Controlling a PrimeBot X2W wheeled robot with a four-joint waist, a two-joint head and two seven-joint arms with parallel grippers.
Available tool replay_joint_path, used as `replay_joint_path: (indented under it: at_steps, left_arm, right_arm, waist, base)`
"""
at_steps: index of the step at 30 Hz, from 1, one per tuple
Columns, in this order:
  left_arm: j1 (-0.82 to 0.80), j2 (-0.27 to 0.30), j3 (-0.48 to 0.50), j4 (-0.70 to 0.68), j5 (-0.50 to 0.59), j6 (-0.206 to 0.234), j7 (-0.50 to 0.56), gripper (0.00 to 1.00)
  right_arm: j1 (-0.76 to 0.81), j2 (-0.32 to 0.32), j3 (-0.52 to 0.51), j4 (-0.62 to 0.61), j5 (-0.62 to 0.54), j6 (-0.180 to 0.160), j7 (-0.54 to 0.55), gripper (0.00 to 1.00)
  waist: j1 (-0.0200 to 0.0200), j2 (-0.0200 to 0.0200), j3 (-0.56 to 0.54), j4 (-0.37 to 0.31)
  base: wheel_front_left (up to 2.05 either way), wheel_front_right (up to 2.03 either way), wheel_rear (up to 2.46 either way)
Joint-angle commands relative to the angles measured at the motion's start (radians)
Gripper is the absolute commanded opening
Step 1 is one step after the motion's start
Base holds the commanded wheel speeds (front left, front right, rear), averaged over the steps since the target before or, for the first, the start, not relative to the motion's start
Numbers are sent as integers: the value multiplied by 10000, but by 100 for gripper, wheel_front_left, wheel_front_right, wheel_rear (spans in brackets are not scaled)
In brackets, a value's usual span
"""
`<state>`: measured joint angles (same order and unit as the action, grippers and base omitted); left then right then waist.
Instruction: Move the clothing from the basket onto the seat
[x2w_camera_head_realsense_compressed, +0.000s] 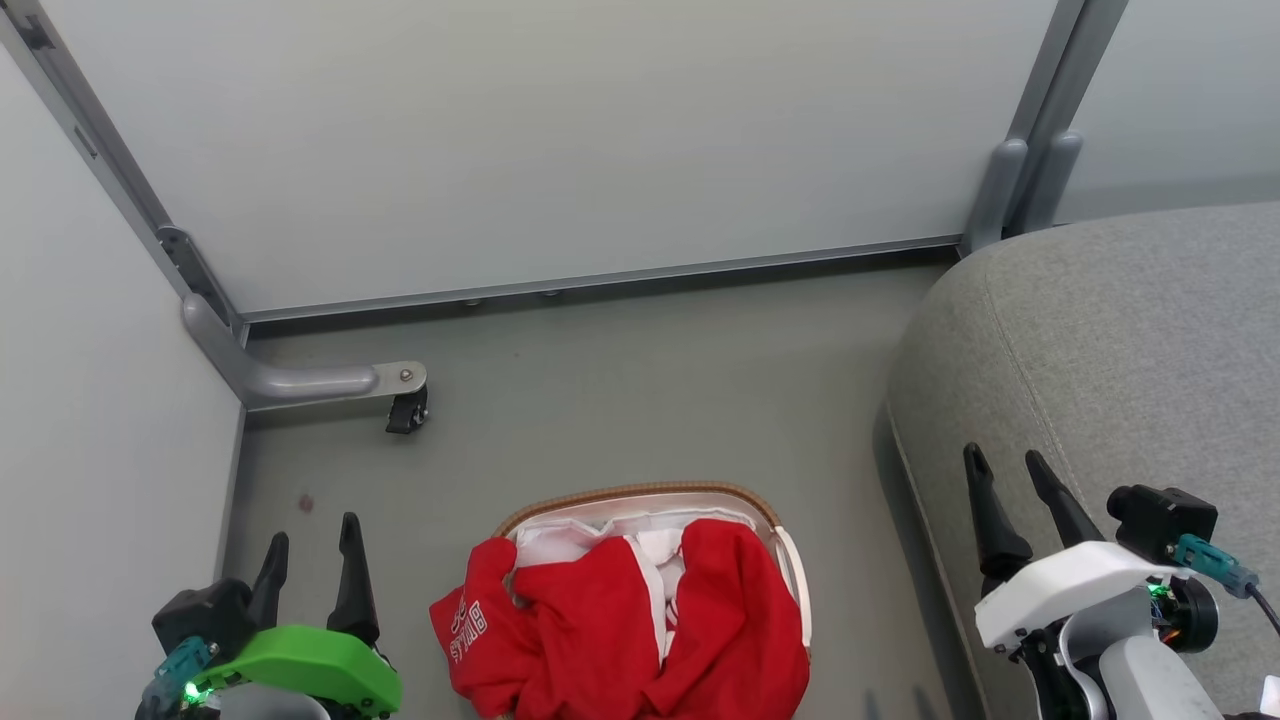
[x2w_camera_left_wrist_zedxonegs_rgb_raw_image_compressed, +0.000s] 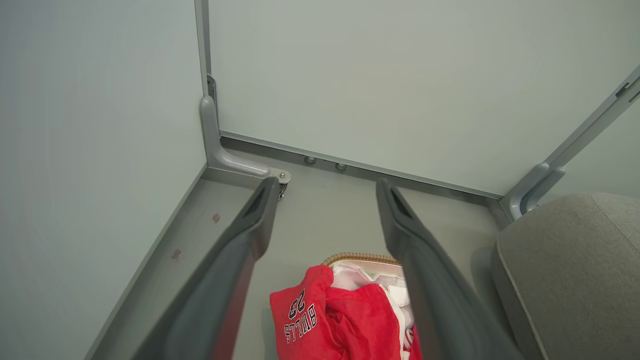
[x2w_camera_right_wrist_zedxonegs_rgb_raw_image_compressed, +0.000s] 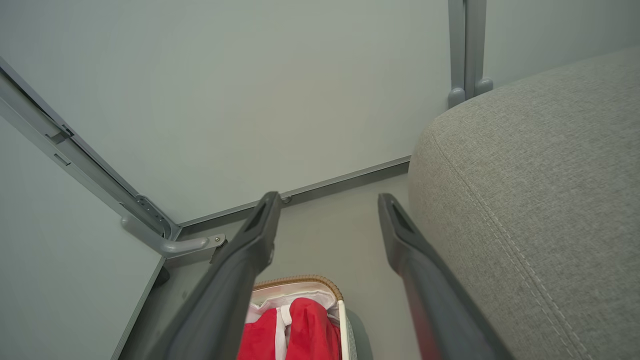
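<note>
1. Overhead, we see the left gripper (x2w_camera_head_realsense_compressed: 313, 532) at lower left and the right gripper (x2w_camera_head_realsense_compressed: 1003, 456) at lower right. Both have their fingers spread and empty, touching nothing. The clothing (x2w_camera_head_realsense_compressed: 600, 620) is heaped in the basket (x2w_camera_head_realsense_compressed: 640, 492) on the floor between them, with one red piece hanging over the left rim. The seat (x2w_camera_head_realsense_compressed: 1120, 340) is at the right.
2. Left wrist: we see the fingers (x2w_camera_left_wrist_zedxonegs_rgb_raw_image_compressed: 250, 235) wide apart and empty. The lettered clothing (x2w_camera_left_wrist_zedxonegs_rgb_raw_image_compressed: 340, 320) lies in the basket (x2w_camera_left_wrist_zedxonegs_rgb_raw_image_compressed: 360, 258) below.
3. Right wrist: we see the fingers (x2w_camera_right_wrist_zedxonegs_rgb_raw_image_compressed: 250, 250) apart, gripping nothing. The clothing (x2w_camera_right_wrist_zedxonegs_rgb_raw_image_compressed: 305, 330) is in the basket (x2w_camera_right_wrist_zedxonegs_rgb_raw_image_compressed: 300, 280), and the seat (x2w_camera_right_wrist_zedxonegs_rgb_raw_image_compressed: 525, 200) is at the right.
</note>
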<state>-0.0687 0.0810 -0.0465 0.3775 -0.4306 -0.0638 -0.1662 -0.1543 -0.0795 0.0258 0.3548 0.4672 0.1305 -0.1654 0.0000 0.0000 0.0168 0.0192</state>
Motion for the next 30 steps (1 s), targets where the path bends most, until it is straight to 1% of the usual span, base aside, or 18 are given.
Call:
replay_joint_path:
  at_steps: [1, 10, 24, 30]
  left_arm:
    - [119, 32, 18, -81, 273, 45, -98, 100]
    - [169, -3, 49, -42, 1175, 90, -318, 100]
    - [210, -130, -49, -89, 2379, 45, -610, 100]
    - [83, -170, -68, -87, 2807, 31, -715, 100]
  right_arm:
    - [23, -46, -9, -35, -285, 3, -104, 100]
    - [27, -32, 57, 74, -1174, 3, -323, 100]
    - [-65, -53, 88, 206, -2482, 2, -609, 100]
    - [-128, 26, 7, 166, -2945, 2, -720, 100]
  waist:
    - [0, 0, -4, -5]
    - [0, 0, 21, -21]
    - [0, 0, 82, -31]
    - [0, 0, 300, -88]
  base:
    - [0, 0, 0]
    - [0, 0, 0]
    - [0, 0, 0]
    - [0, 0, 0]
